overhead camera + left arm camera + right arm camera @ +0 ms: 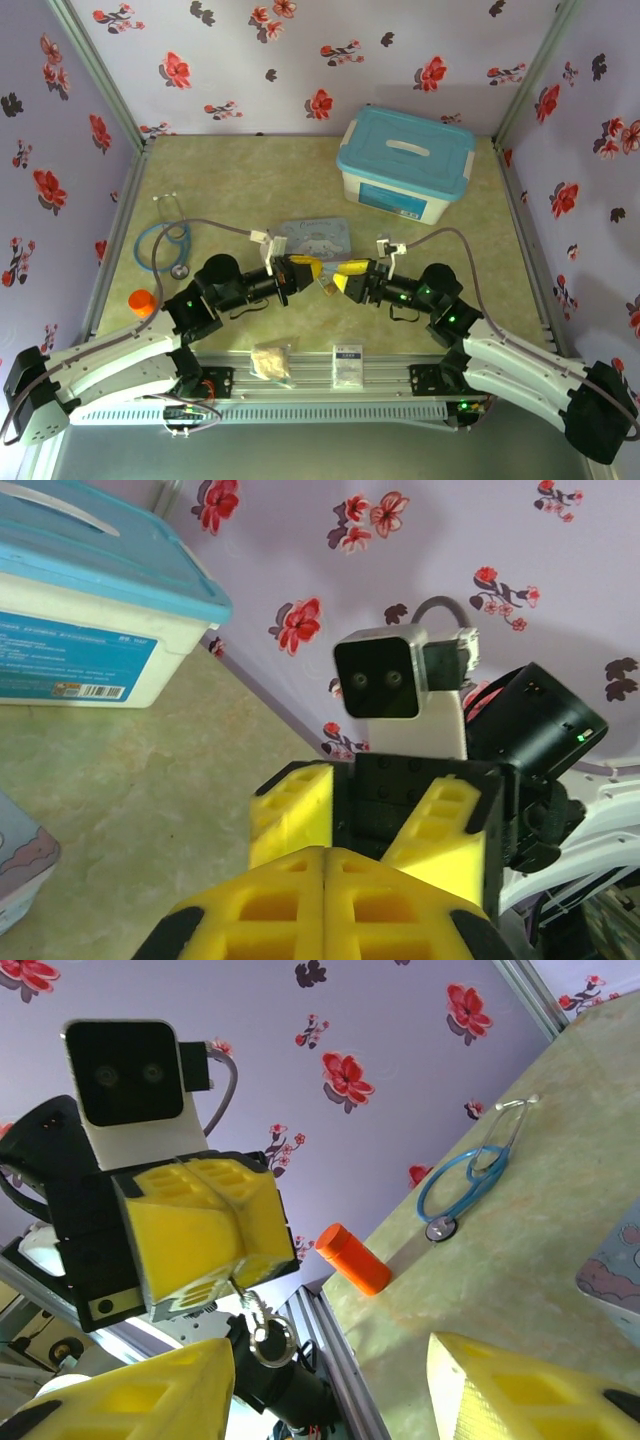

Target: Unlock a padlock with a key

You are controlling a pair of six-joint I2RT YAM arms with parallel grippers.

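My left gripper (pixel 233 1280) is pinched tight on the stem of a small wire ring (pixel 271 1341) dangling beneath, while my right gripper (pixel 332 1372) stands apart, holding nothing.

The top camera looks down from above and behind the arm bases (pixel 195 385) onto the whole tabletop (pixel 240 180). Each wrist camera looks out at close range: the left one faces the right hand (pixel 365 825) head-on, the right one faces the left hand (pixel 220 1260), and the top view shares both.
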